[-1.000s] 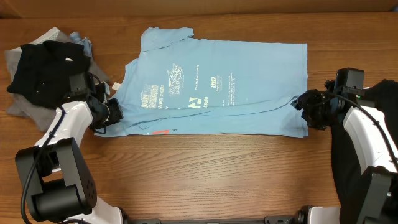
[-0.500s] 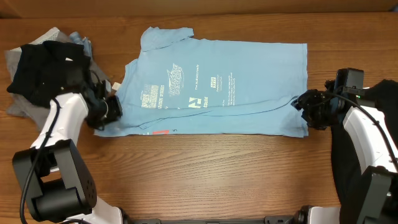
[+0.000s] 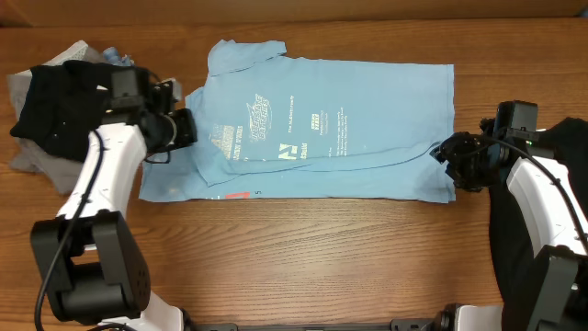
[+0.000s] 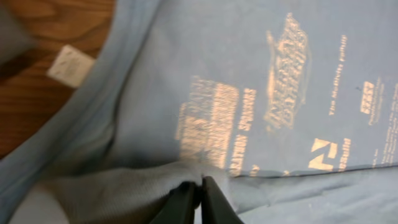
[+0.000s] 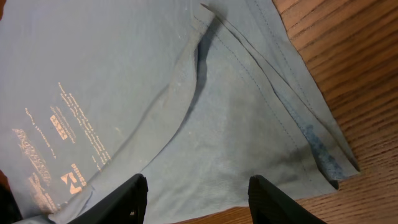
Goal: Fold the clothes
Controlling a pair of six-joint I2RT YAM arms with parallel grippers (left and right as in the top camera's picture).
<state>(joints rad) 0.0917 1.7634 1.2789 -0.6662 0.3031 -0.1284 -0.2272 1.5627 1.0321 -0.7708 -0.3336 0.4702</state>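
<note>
The light blue T-shirt (image 3: 349, 119) lies spread flat across the table's middle, small white print facing up. My left gripper (image 3: 188, 129) sits over the shirt's left side, near the print. In the left wrist view its jaws (image 4: 200, 186) are shut on a raised ridge of the light blue T-shirt (image 4: 124, 186). My right gripper (image 3: 443, 154) hangs at the shirt's near right corner. Its fingers (image 5: 130, 199) stand open above the hem (image 5: 292, 124), with nothing between them (image 5: 199, 186).
A heap of black (image 3: 64, 101) and grey (image 3: 32, 156) clothes lies at the far left. Another black garment (image 3: 562, 175) lies at the right edge under my right arm. A small white tag (image 4: 71, 65) rests on the wood beside the shirt's edge.
My left gripper has moved away from the shirt's left edge, up and to the right, onto the shirt, drawing cloth with it. The right arm has stayed still.
</note>
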